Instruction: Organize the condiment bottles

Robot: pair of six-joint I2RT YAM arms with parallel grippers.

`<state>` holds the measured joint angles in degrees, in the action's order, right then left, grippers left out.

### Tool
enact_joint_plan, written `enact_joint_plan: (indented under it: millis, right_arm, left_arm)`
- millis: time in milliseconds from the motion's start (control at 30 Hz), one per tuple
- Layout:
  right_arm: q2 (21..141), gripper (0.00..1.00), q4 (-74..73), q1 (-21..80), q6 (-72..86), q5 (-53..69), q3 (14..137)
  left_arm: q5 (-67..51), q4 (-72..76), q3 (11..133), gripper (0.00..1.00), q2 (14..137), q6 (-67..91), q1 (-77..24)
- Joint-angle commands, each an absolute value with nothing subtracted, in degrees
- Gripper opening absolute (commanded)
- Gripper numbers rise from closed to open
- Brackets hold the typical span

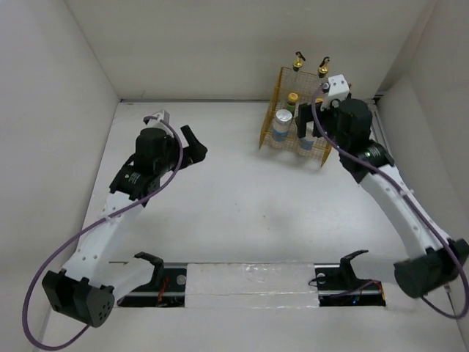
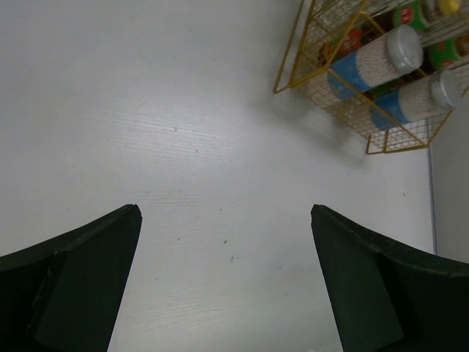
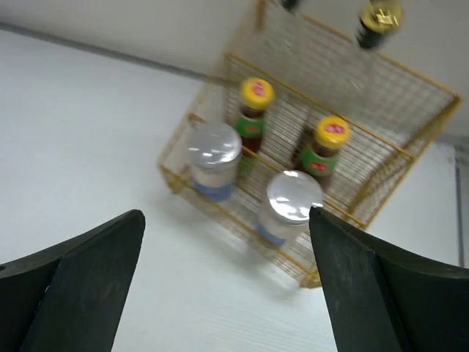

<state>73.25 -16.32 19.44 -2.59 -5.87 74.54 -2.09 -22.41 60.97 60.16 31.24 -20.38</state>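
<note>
All the condiment bottles stand in the yellow wire rack point(image 1: 272, 144) at the back right. Two glass ones with gold spouts point(image 1: 298, 61) point(image 1: 323, 67) fill its top tier. In the right wrist view, two dark brown bottles with yellow caps point(image 3: 256, 106) point(image 3: 327, 147) stand behind two white silver-lidded cylinders point(image 3: 214, 158) point(image 3: 293, 204). My right gripper point(image 1: 309, 126) hovers open just in front of and above the rack, holding nothing. Over bare table at the left, my left gripper point(image 1: 196, 144) is open and empty; its view shows both cylinders point(image 2: 374, 62) point(image 2: 418, 99) far off.
White walls close in the table on the left, back and right, and the rack point(image 3: 235, 226) sits close to the back right corner. A clear strip point(image 1: 249, 282) lies along the near edge between the two arm bases.
</note>
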Motion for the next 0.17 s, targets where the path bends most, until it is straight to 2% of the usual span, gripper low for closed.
enact_joint_plan:
  millis: [0, 133]
  right_arm:
    - [64.79, 1.0, -14.15, 24.51, -2.37, -6.68, 69.62]
    - [57.23, 1.0, -12.13, 31.01, -0.97, -4.05, 62.59]
  left_arm:
    - [-4.56, -14.6, 58.54, 0.99, 54.07, 29.45, -20.04]
    - [-5.1, -10.9, 54.24, 0.99, 48.35, 29.44, -20.04]
